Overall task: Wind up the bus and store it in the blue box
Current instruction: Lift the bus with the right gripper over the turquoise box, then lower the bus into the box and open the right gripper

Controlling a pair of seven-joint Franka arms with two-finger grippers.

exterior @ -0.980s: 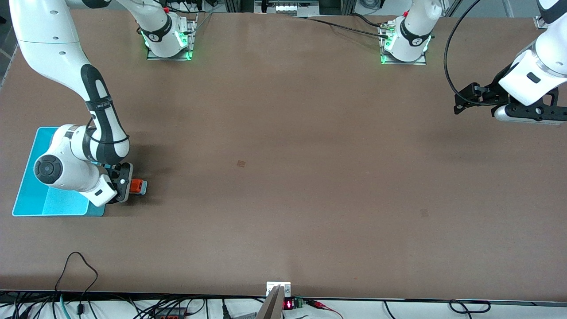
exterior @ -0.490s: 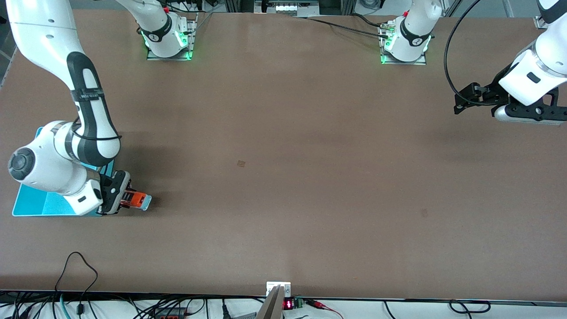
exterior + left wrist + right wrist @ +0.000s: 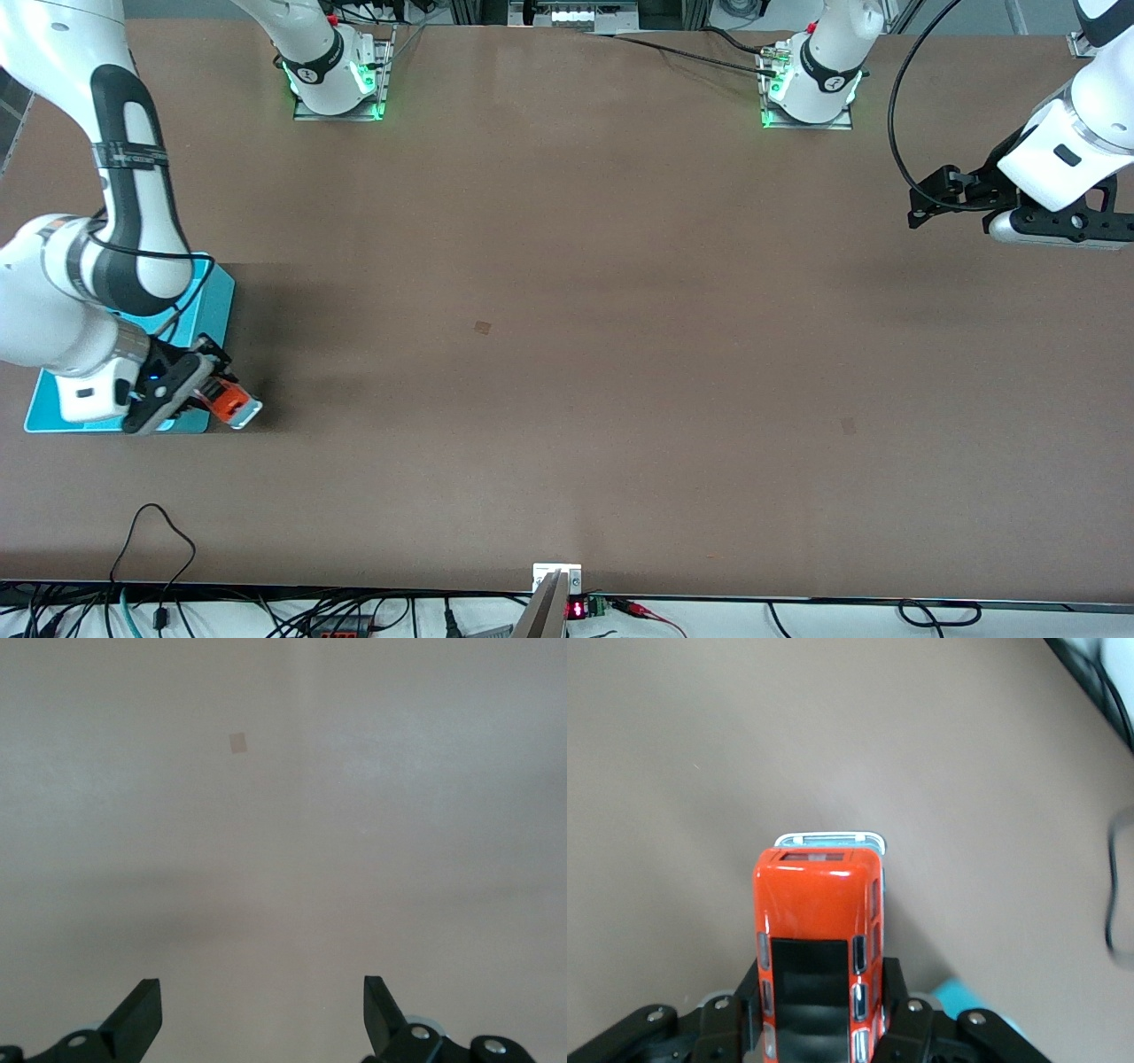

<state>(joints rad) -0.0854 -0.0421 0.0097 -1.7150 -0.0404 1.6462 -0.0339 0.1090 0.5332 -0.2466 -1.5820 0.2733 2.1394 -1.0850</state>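
bus [image 3: 232,406] clamped in right tool [image 3: 208,390], by blue box [image 3: 217,292] corner; left tool [image 3: 262,1014] spread wide, idle.

brown table [image 3: 567,354] is open across its whole middle, nothing standing there. only obstacles: blue box [image 3: 217,297] at the right arm's end, with the right arm over it and the right gripper [image 3: 208,390] clamping the bus [image 3: 232,405] at its corner. left gripper [image 3: 948,199] waits, jaws apart, over bare table.
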